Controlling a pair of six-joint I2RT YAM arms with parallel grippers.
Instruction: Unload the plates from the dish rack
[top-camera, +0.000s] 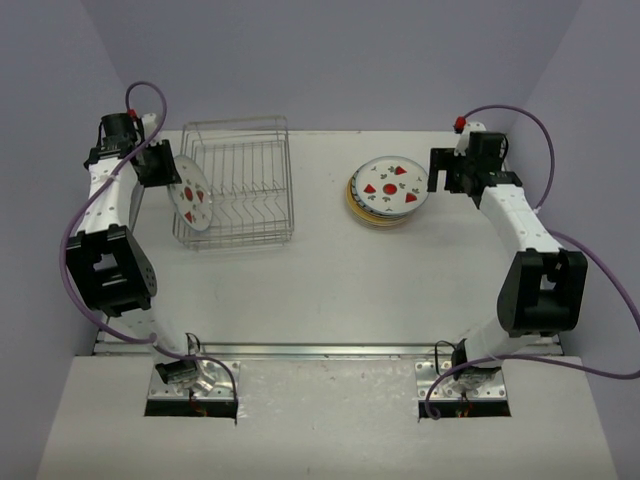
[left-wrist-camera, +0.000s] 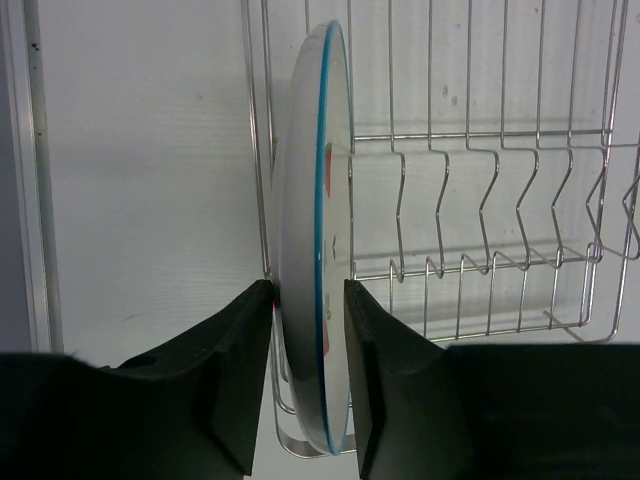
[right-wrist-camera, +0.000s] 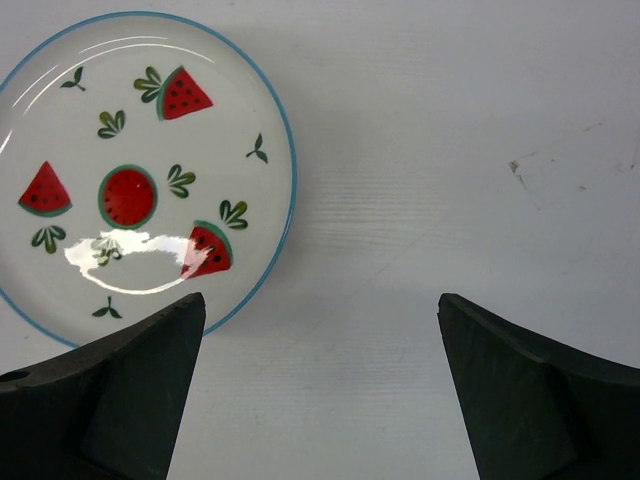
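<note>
The silver wire dish rack (top-camera: 240, 180) stands at the back left. My left gripper (top-camera: 168, 170) is shut on a white plate with red wedges and a blue rim (top-camera: 192, 195), which stands on edge at the rack's left end. In the left wrist view the plate (left-wrist-camera: 312, 220) is edge-on between my fingers (left-wrist-camera: 235, 380), against the rack's end wires (left-wrist-camera: 470, 200). A stack of plates (top-camera: 388, 190) lies at the back right, with a red-wedge plate on top. My right gripper (top-camera: 440, 172) is open and empty just right of the stack. In the right wrist view it (right-wrist-camera: 320, 310) hovers over bare table beside that top plate (right-wrist-camera: 130, 190).
The purple walls close in at the back and on both sides. Purple cables loop from both arms. A metal rail (top-camera: 330, 350) runs along the table's near edge. No other plate shows in the rack's slots.
</note>
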